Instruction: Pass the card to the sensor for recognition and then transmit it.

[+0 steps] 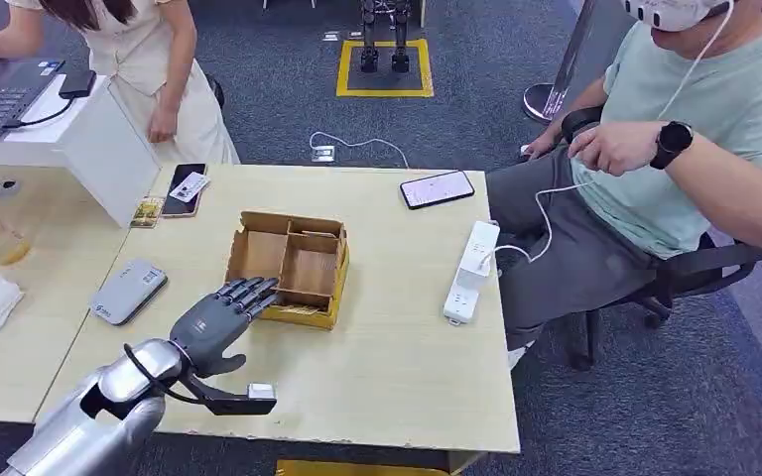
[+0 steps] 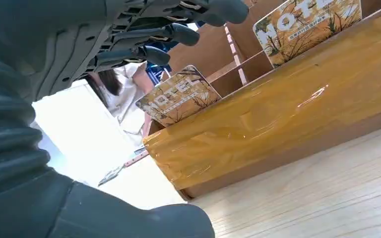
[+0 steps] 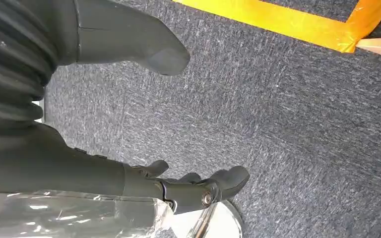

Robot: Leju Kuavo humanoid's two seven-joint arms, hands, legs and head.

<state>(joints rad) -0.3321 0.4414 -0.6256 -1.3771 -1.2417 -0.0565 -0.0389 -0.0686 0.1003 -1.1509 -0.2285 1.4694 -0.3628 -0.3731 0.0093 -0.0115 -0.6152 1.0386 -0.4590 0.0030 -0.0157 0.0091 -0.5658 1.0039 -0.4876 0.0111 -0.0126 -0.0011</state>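
Note:
A brown cardboard box (image 1: 288, 266) with compartments stands mid-table. Two printed hotel cards (image 2: 178, 95) (image 2: 307, 25) stand upright inside it, behind its taped front wall (image 2: 278, 124). My left hand (image 1: 220, 317) lies just left of the box's near corner, fingers (image 2: 154, 34) stretched out toward its rim and apart, holding nothing. The grey card sensor (image 1: 129, 291) lies flat on the table to the left of that hand. My right hand (image 3: 94, 168) hangs over the dark carpet, thumb and fingers apart, empty.
Another card (image 1: 146, 211) and a phone (image 1: 185, 188) lie at the table's back left beside a white board (image 1: 109, 149). A second phone (image 1: 437, 188) and a power strip (image 1: 471, 270) lie right. One person sits at the right, another sits back left.

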